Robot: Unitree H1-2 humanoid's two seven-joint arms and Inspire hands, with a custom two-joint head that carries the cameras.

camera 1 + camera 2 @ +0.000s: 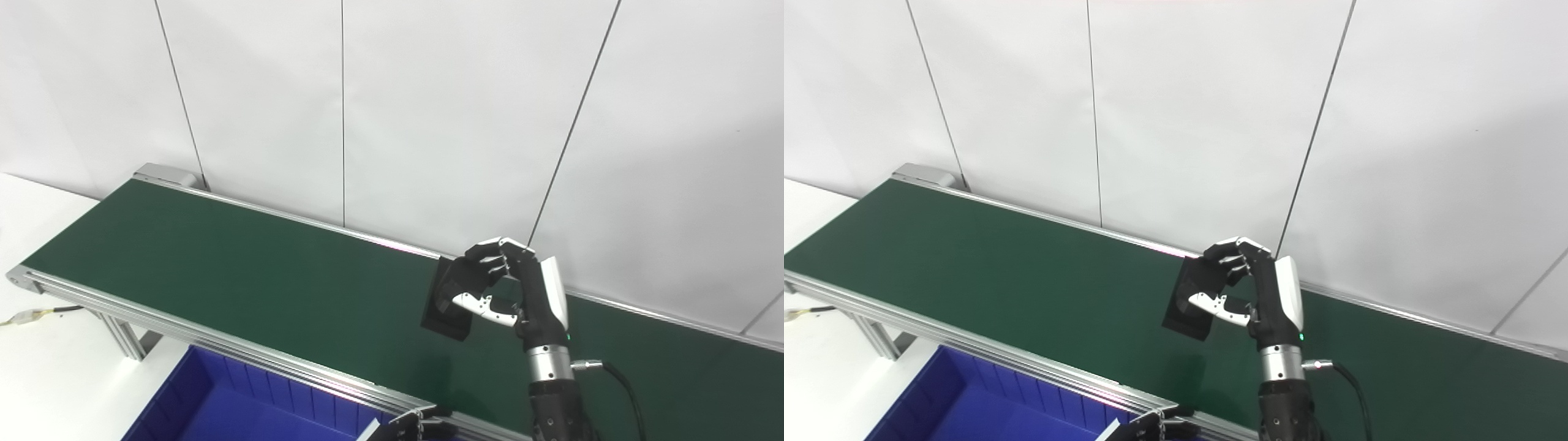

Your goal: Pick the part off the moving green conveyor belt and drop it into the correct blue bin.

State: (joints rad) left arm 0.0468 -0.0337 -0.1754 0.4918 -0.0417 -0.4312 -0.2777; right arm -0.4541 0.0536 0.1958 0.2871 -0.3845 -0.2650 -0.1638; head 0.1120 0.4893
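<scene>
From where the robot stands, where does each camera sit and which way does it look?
Left eye view: on the head's left, looking down at the green conveyor belt; shows right hand holding the black part, left hand at the bottom edge.
Right eye view: slightly rightward, same direction, same hands.
Both share the belt, part and blue bin.

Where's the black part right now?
The black part is in the right hand, held above the green belt near its far rail, up-right of the blue bin.
</scene>
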